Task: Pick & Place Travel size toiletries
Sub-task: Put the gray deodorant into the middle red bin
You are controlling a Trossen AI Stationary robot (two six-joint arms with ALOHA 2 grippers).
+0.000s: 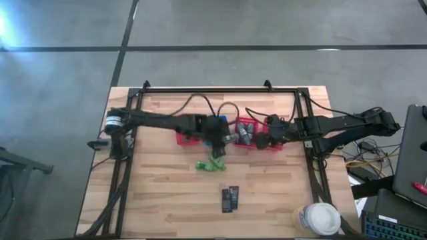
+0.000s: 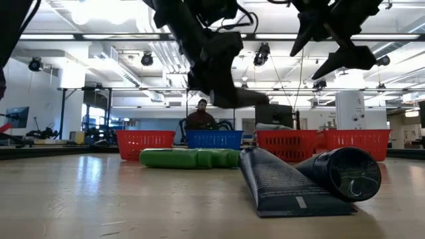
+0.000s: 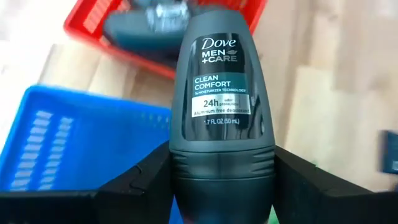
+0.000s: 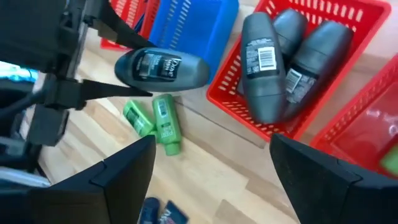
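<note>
A dark grey Dove roll-on deodorant bottle [image 3: 221,112] sits clamped between the two dark fingers of the left gripper [image 3: 222,186], held in the air above the wooden table [image 1: 160,200], just beside the blue slotted plastic basket [image 4: 196,25] and near the red slotted plastic basket [image 4: 348,18] that already holds three more grey roll-on bottles [image 4: 261,68]. Two bright green tubes [image 1: 210,165] lie on the bare wood below it, with two dark flat tubes [image 1: 230,199] farther toward the front edge. The right gripper [image 4: 211,174] hovers over the red baskets, fingers spread wide and empty
</note>
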